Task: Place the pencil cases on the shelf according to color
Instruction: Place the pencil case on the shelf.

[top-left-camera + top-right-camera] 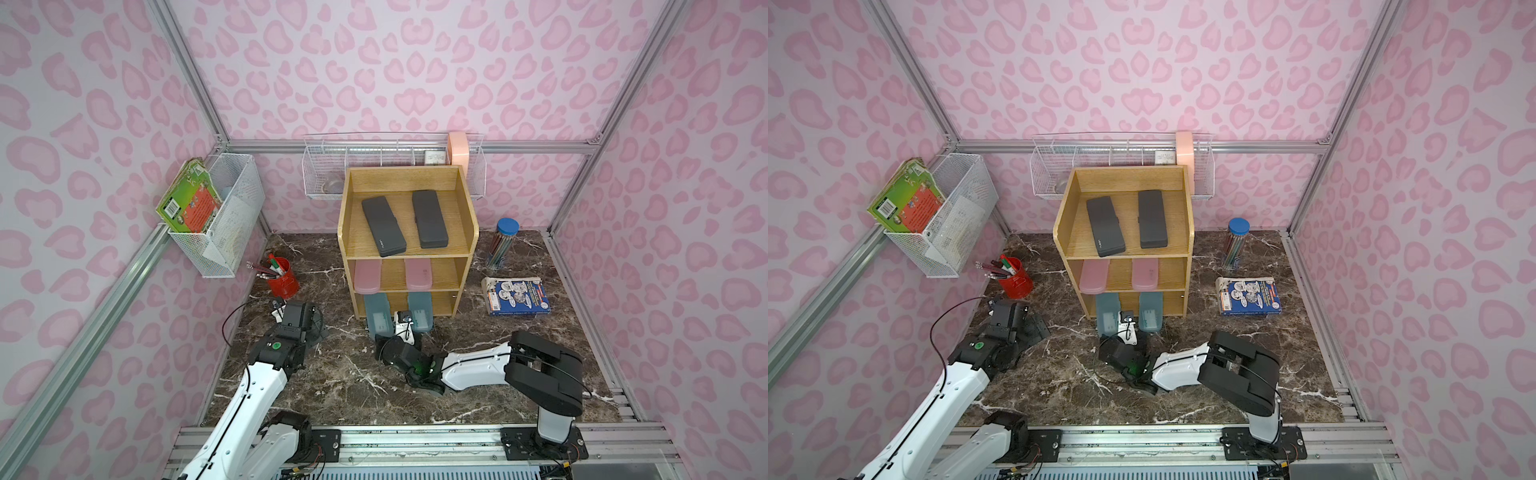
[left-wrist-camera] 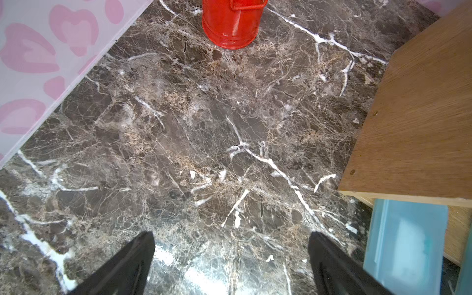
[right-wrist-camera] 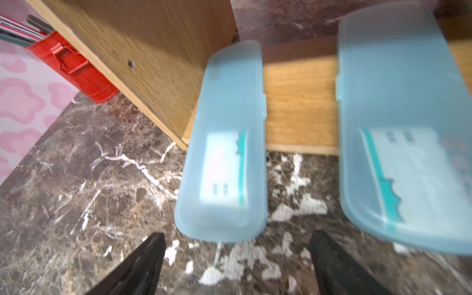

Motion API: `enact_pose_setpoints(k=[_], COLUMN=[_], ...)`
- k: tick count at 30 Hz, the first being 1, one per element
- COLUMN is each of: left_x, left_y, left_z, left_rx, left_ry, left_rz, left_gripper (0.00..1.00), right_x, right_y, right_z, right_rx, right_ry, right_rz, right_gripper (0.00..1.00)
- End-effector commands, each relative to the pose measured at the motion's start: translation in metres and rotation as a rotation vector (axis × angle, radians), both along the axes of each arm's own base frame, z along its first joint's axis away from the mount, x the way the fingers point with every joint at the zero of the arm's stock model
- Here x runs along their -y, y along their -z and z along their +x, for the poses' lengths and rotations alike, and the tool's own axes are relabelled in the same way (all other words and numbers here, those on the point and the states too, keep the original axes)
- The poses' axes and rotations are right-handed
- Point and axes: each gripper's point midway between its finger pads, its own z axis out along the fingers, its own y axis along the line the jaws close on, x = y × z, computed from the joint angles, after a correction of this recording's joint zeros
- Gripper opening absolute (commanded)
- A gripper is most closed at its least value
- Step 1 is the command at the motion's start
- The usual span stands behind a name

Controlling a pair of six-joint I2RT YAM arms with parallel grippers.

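1. Light oak three-tier shelf (image 1: 405,179) at the back middle of the marble table (image 1: 332,382), open front facing the arms
2. Top tier, inside the raised rim: one black pencil case (image 1: 383,226) flat and slightly askew, a second black pencil case (image 1: 429,219) beside it, the two apart
3. Middle tier: one pink pencil case (image 1: 367,276) and a second pink pencil case (image 1: 418,274) side by side, not touching, rounded near ends at the front edge
4. Bottom tier: one teal-blue pencil case (image 1: 377,318) on the side of the red pen cup (image 1: 284,277), a second teal-blue pencil case (image 1: 419,312) beside it, far ends inside the tier, labelled near ends jutting past the front edge over the table
5. Right tool (image 3: 237,236) low in front of the bottom tier, between the two jutting teal-blue ends; jaws apart, nothing clamped; rounded end of the cup-side case just ahead of the fingertips (image 3: 153,252) in the blurred right wrist view
6. Left tool (image 2: 231,233) off to the cup side of the shelf, jaws apart above the marble, gripping nothing; pen cup ahead of it, well apart
7. Elsewhere: clear pencil tube (image 1: 503,243) with blue lid upright on the far side of the shelf from the cup, blue printed booklet (image 1: 517,296) flat in front of it, white wire baskets (image 1: 232,208) on the walls
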Motion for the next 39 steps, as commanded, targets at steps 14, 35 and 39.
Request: enact_pose_setpoints(k=[14,35,39], left_x=[0.007,0.002,0.01], left_y=[0.001,-0.002,-0.011], left_z=[0.005,0.021,0.054], left_rx=[-0.038,0.006,0.109], left_ry=[0.022,0.039,0.157], left_rz=[-0.025,0.037,0.107], left_gripper=[0.99,0.99,0.99], right_x=[-0.006,0.039,0.098], right_y=[0.035,-0.02,-0.045], right_z=[0.02,0.013,0.018], right_rx=[-0.048,0.072,0.165], right_ry=[-0.029,0.06,0.154], right_rz=[-0.034,-0.009,-0.123], right_gripper=[0.48,0.99,1.0])
